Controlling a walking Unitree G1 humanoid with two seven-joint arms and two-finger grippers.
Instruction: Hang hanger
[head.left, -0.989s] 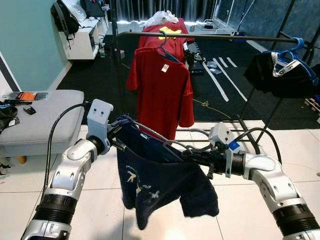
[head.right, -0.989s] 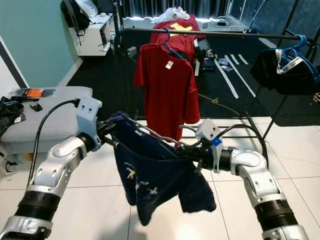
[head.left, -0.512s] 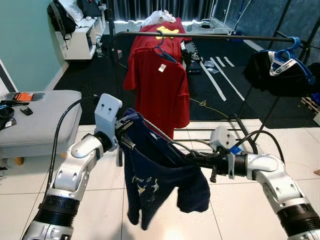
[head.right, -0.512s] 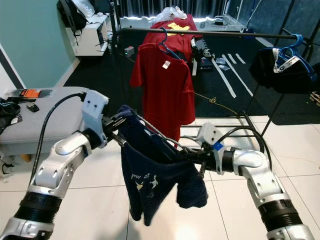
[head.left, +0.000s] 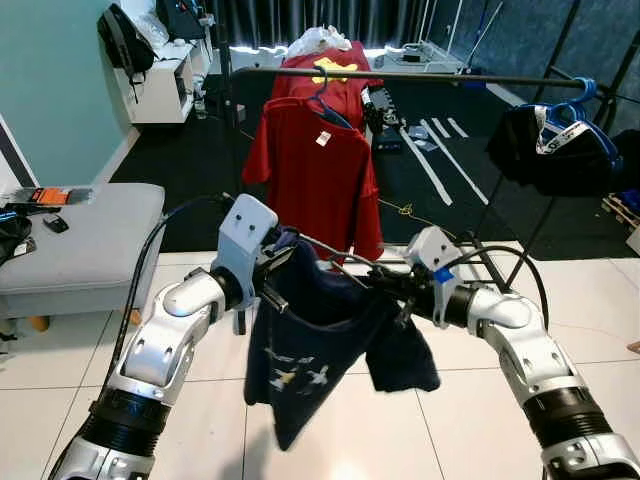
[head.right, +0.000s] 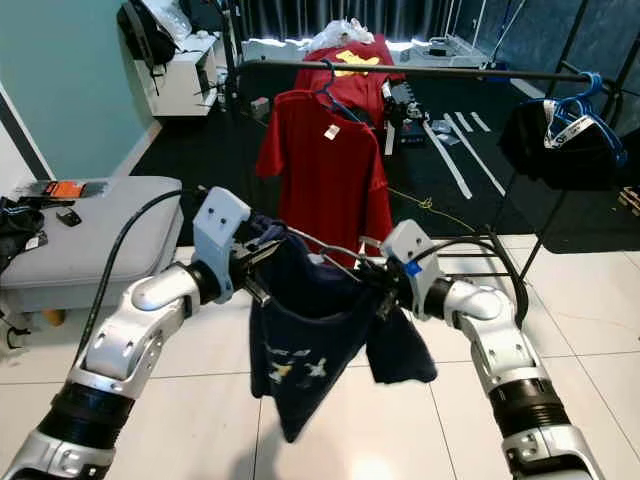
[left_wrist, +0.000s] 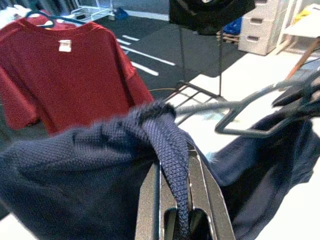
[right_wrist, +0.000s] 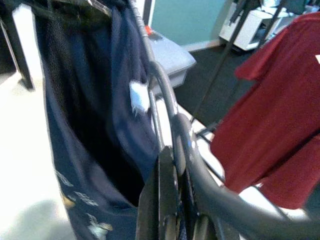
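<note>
Both grippers clamp their jaws: left gripper (left_wrist: 175, 200) on navy shirt (head.left: 310, 350), right gripper (right_wrist: 175, 200) on grey hanger (left_wrist: 250, 112)

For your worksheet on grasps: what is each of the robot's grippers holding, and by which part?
The left gripper pinches the navy shirt by its ribbed collar. The right gripper clamps the grey hanger at its wire.

Even indoor light, sharp head views, pale glare on the floor tiles (head.left: 600, 330), dark carpet beyond, wrist views soft, navy cloth (left_wrist: 170, 150) blurred close up, floor overexposed
</note>
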